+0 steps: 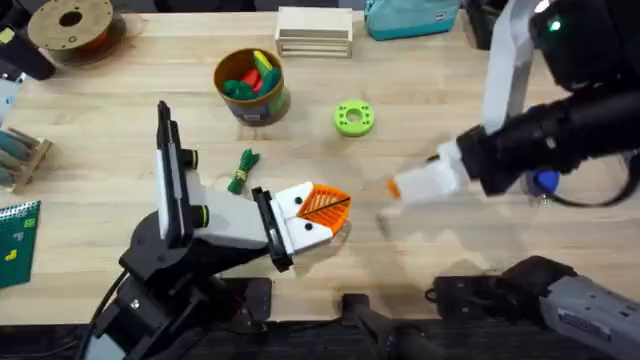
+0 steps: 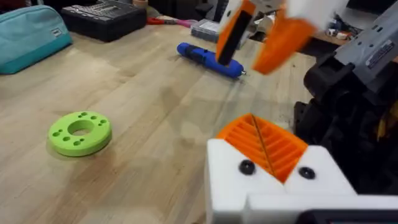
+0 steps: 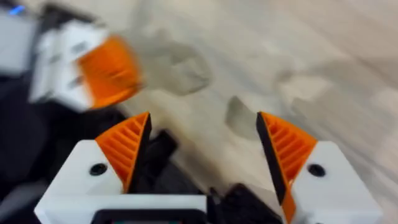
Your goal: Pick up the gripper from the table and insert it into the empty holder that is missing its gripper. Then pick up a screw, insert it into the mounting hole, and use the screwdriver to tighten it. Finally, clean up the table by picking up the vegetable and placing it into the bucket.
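Overhead view, contents of the table: left gripper low near the front middle, white mounts with orange ribbed tips pressed together, nothing between them; right gripper just beyond it toward the right side, raised off the wood, blurred. Vegetable, green and leafy, lying flat close behind the left gripper's wrist, apart from it. Bucket, yellow-rimmed with coloured toy pieces inside, farther back beyond the vegetable, well apart from both grippers. Green ring disc, behind and between the two grippers. Screwdriver, blue, mostly hidden under the right arm. Wooden stack and teal pouch at the far edge; filament spool at the far left corner. Left wrist view: own tips closed face to face on the white mounts; disc off to one side on the planks; screwdriver lying flat farther off, with the right gripper hanging above and near it. Right wrist view: own orange pads standing wide apart, empty; left gripper blurred just ahead.
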Motion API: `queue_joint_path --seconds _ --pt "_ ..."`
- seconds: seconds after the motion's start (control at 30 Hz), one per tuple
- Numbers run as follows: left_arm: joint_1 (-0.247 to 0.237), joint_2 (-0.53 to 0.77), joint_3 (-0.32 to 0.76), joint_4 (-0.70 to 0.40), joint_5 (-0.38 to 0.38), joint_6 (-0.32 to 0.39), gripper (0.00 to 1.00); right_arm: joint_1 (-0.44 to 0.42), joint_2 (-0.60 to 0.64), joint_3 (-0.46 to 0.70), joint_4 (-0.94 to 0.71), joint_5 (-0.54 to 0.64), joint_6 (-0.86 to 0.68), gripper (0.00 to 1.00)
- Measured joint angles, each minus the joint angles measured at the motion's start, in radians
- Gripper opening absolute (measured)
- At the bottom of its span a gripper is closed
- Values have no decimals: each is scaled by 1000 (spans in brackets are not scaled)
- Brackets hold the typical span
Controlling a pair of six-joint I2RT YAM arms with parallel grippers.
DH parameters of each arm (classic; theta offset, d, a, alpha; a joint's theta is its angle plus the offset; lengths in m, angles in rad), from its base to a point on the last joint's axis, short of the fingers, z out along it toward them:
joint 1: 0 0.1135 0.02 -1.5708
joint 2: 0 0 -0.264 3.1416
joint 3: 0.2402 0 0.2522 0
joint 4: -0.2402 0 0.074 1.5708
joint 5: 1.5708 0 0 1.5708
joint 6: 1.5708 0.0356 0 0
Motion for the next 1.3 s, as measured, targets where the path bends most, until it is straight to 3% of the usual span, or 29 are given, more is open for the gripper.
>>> queue_joint_path --seconds 0.23,0.47,0.63,0.8,1.03,1.3 --pt "0 0 0 0 0 0 4 -298 58 0 102 218 53 991" --pt "0 0 0 0 0 0 4 -688 162 0 197 279 -31 991" --pt "0 0 0 0 0 0 4 -891 296 0 252 293 -123 990" --pt "0 0 0 0 -3 0 4 -967 413 -1 336 305 -221 990" --pt "0 0 0 0 -3 0 4 -977 485 -1 494 306 -279 989" --pt "0 0 0 0 -3 0 4 -990 567 -1 515 306 -293 989"
